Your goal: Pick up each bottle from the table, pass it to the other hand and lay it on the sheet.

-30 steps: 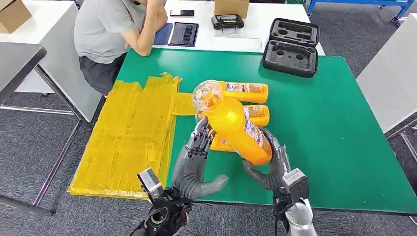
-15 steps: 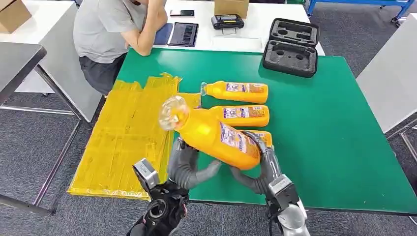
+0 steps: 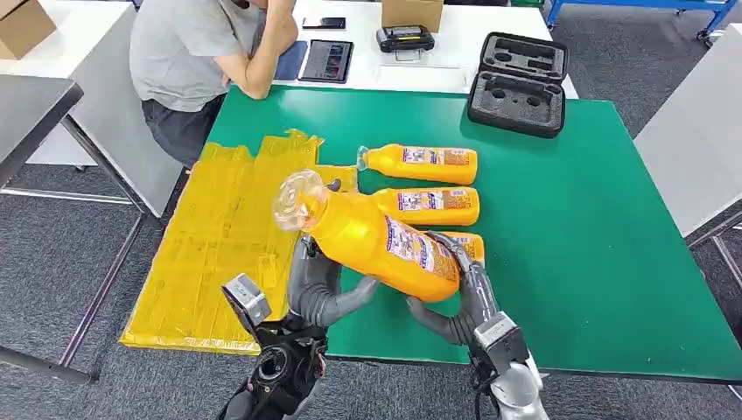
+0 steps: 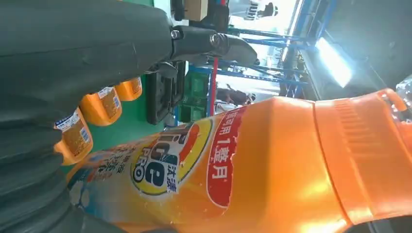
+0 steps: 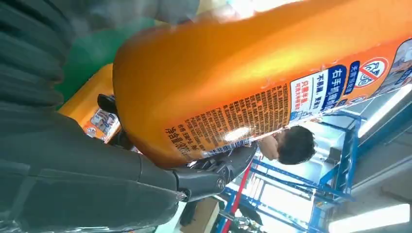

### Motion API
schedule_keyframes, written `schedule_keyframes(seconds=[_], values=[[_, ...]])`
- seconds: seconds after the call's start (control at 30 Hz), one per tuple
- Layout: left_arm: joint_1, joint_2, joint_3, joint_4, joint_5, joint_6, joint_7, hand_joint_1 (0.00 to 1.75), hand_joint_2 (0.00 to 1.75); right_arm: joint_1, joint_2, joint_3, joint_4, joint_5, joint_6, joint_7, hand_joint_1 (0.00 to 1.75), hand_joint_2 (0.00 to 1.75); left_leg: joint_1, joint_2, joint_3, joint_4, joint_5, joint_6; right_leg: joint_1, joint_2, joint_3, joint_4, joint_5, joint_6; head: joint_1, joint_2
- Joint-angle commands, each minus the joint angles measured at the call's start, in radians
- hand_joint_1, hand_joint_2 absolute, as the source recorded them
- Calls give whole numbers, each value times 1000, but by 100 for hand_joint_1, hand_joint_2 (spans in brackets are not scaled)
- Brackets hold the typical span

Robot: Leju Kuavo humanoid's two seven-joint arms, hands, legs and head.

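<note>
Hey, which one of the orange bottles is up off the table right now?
The big orange bottle with the clear cap, held in the right hand. The other bottles lie flat on the green table.

Green table on grey carpet; white desk behind, a person seated there; blue racking, perhaps shelving, under bright ceiling light

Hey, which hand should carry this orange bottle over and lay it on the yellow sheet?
Left. The left hand is open by the raised bottle on the yellow sheet's side; the right hand holds its base on the far side.
</note>
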Motion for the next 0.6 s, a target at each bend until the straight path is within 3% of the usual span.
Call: schedule_keyframes(seconds=[0.03, 0.3, 0.57, 0.6], values=[[-6, -26, 47, 26, -7, 14, 3, 0, 175, -45, -3, 23, 43, 10, -16, -20, 175, 175, 0, 2, 3, 0, -1, -1, 0, 2, 3, 0, -1, -1, 0, 0], [-5, -14, 30, 6, -11, 32, 3, 0, 175, -47, -15, -40, 30, -62, -10, -11, 175, 175, 0, 1, 2, 0, -1, -1, 0, 1, 2, -1, -1, -1, 0, 0], [-13, -11, -2, 9, 4, 51, 3, 0, 175, -86, 5, -35, 139, -46, -24, 15, 175, 175, 1, 2, 8, 0, -4, -2, 1, 2, 7, -1, -3, -2, 0, 0], [-15, -11, 3, 3, -7, 48, 3, 175, 175, -92, 4, -36, 148, -46, -25, 15, 175, 175, 1, 1, 5, -1, -2, -1, 1, 1, 5, -1, -1, -2, 0, 0]])
